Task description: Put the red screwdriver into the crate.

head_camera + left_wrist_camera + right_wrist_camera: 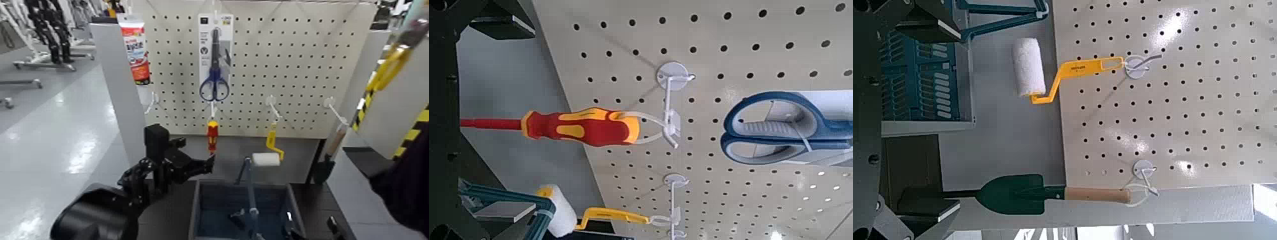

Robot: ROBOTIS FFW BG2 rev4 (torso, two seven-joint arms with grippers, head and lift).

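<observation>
The red screwdriver (pixel 212 135) hangs by its handle from a pegboard hook, shaft pointing down, just below the blue-handled scissors (pixel 215 67). In the left wrist view the screwdriver (pixel 579 126) shows its red and yellow handle, with the thin shaft reaching towards my fingers. My left gripper (pixel 205 165) is open, raised level with and in front of the shaft, not touching it; in its own view it (pixel 499 115) frames the shaft. The dark grey-blue crate (pixel 204 214) sits low in front of me, below the board. My right gripper (pixel 923 110) is open and empty, parked low at the right.
A yellow-handled paint roller (pixel 268 152) hangs right of the screwdriver, above the crate. A dark trowel with a wooden handle (pixel 1043 193) hangs further right. A red and white tube (pixel 135 48) hangs at the board's left edge. A blue frame (pixel 246 182) rises from the crate.
</observation>
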